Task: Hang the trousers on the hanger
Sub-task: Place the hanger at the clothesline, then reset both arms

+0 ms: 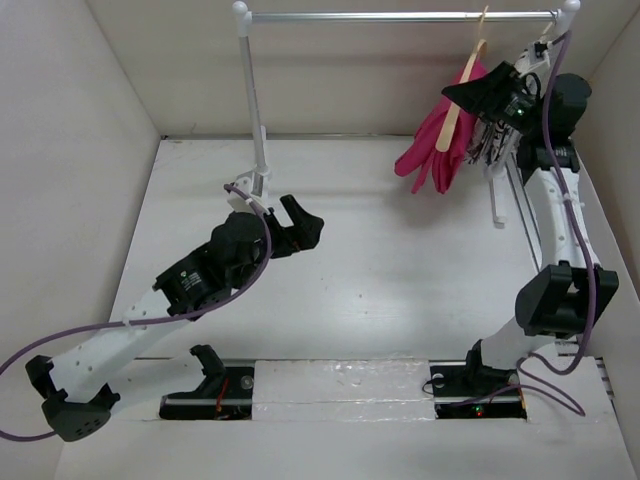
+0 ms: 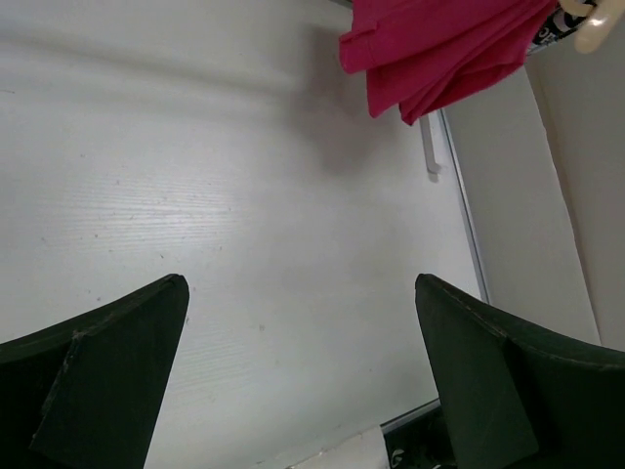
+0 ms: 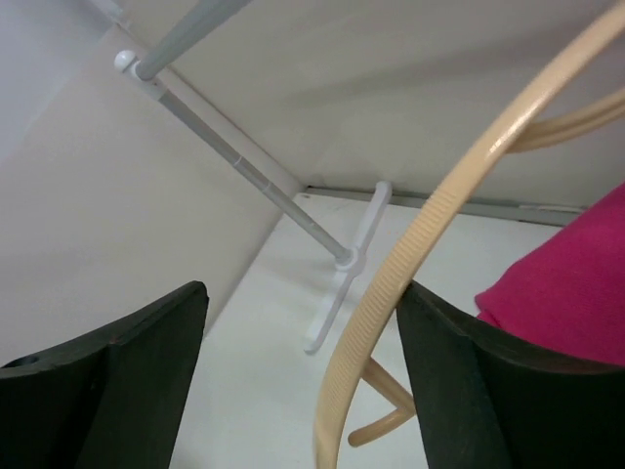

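Nearest, the left gripper is hovering high over the white table, its dark fingers spread wide and holding nothing. Farther back on the right, the right gripper is reaching up with its fingers parted. The curved bow of the thin, light tan wooden hanger is passing between them unclamped. The bright magenta-pink cloth trousers are hanging draped on that hanger, beneath the white metal rail.
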`<state>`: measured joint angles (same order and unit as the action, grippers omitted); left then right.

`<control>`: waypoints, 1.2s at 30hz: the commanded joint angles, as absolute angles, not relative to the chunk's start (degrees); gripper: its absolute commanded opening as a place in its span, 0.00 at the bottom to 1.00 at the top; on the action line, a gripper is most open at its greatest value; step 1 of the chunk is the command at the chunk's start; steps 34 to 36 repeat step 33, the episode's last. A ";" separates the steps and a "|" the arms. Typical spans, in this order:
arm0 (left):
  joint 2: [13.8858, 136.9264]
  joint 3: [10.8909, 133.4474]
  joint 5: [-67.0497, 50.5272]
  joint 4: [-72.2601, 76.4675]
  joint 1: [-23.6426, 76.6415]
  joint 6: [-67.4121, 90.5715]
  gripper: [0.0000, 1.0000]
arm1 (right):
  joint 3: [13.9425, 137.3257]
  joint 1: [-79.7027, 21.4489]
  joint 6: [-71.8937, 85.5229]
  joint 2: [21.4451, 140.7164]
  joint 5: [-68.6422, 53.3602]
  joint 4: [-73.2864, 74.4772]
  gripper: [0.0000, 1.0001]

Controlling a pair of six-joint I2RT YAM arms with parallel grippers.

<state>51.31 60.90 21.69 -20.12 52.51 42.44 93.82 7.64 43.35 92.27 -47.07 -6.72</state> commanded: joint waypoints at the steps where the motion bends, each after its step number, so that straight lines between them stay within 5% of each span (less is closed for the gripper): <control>1: 52.29 64.95 23.55 -17.15 52.56 40.00 0.99 | 100.80 8.79 32.28 86.75 -44.04 5.20 0.85; 4: 53.52 68.54 24.95 -17.14 52.56 37.54 0.99 | 101.43 10.11 25.24 83.77 -41.14 12.37 0.80; 5: 54.13 69.86 24.96 -17.57 52.56 36.92 0.99 | 100.56 11.06 24.70 82.72 -40.70 12.57 1.00; 11: 59.50 76.46 22.07 -18.72 52.56 33.05 0.99 | 91.69 12.66 19.70 71.04 -40.61 12.74 1.00; 24: 52.22 49.69 14.77 -14.68 52.56 44.38 0.99 | 45.05 -1.84 3.43 31.92 -25.59 32.33 1.00; 36: 51.94 44.64 9.49 -10.11 52.56 45.35 0.99 | 34.45 -2.37 4.13 23.81 -24.78 35.78 1.00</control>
